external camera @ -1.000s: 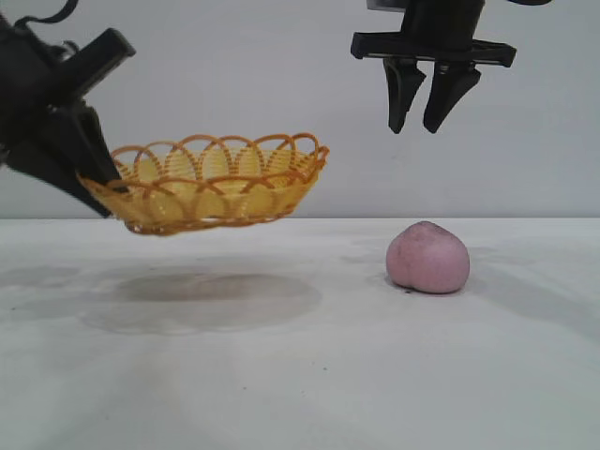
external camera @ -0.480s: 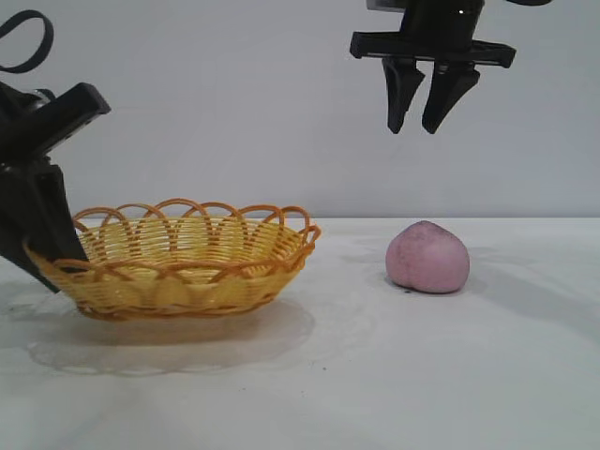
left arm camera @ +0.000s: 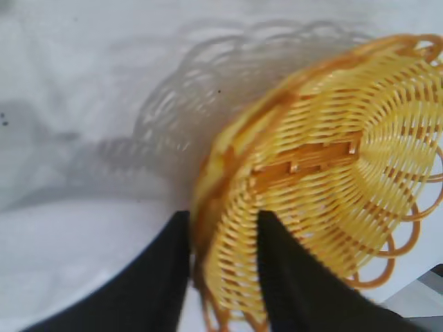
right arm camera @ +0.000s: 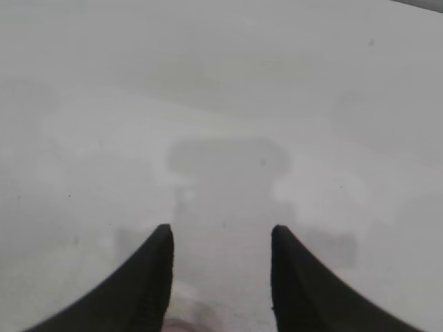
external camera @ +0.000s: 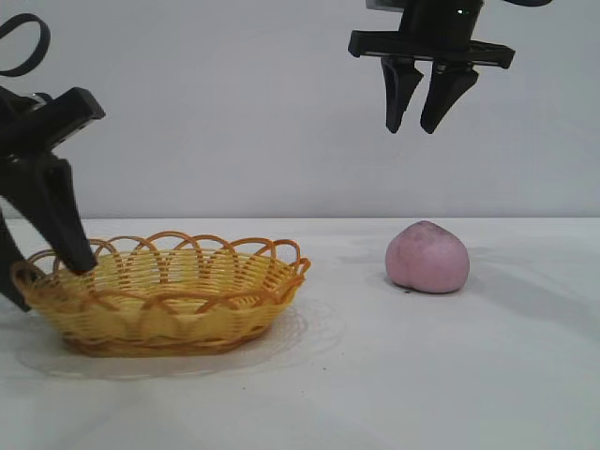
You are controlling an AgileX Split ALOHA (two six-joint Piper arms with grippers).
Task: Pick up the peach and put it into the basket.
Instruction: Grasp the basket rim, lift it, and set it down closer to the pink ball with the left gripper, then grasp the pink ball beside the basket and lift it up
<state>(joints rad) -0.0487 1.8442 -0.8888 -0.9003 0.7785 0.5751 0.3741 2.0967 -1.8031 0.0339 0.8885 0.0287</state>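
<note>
My left gripper (external camera: 42,267) is at the left end of the basket (external camera: 164,305), and its two black fingers (left arm camera: 156,277) stand on both sides of the basket wall, one inside and one outside. In the left wrist view there is a wide gap between the fingers and the woven wall does not fill it, so I am not pinching the rim of the basket there. The basket sits on the white table (external camera: 375,375) with its flat bottom down, on the left side of the exterior view, and its orange looped rim points upward. My right gripper (external camera: 424,111) hangs high above the table, with the fingers pointing down and slightly spread, and nothing is between them. The peach (external camera: 428,257) lies on the table almost directly below this gripper, well apart from it, with free air between the fingertips and the top of the fruit. The peach is to the right of the basket, near but not touching it. In the right wrist view I see my two fingertips (right arm camera: 149,277), the pale table (right arm camera: 221,104) under them and a bit of the peach at the bottom edge.
</note>
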